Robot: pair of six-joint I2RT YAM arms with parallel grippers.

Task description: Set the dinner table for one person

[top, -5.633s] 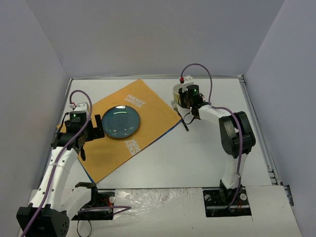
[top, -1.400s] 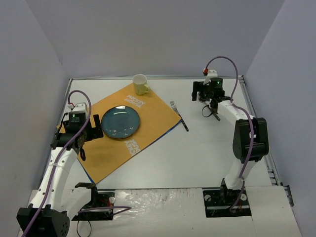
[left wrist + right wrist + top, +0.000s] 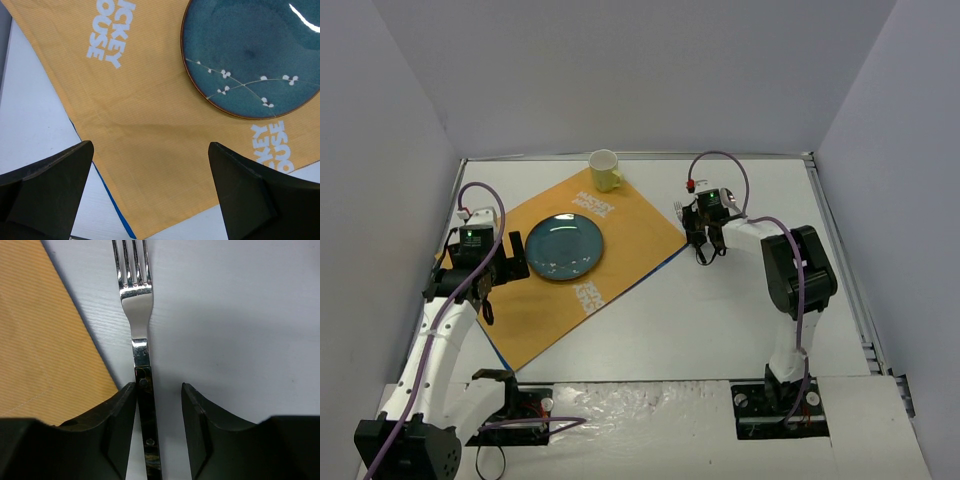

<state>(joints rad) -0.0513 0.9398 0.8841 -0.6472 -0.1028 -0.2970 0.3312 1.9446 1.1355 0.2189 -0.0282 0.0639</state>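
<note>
A fork (image 3: 135,305) with a black riveted handle lies on the white dinner table (image 3: 720,320), just off the right corner of the orange placemat (image 3: 620,225). My right gripper (image 3: 158,386) is down over the handle, jaws partly open. The left finger touches the handle and the right finger stands apart from it. In the top view only the fork's tines (image 3: 677,211) show beside the right gripper (image 3: 705,245). A blue plate (image 3: 565,246) sits on the placemat. My left gripper (image 3: 150,147) hovers wide open over the placemat's near left part with nothing in it.
A pale yellow mug (image 3: 605,170) stands upright at the placemat's far corner. The placemat (image 3: 150,100) has white lettering and a blue underside edge. Grey walls enclose the table on the left, back and right.
The mug went from beside the fork to the placemat's far corner. My right arm then swung back from the far right onto the fork, and its jaws have narrowed. The left arm is still.
</note>
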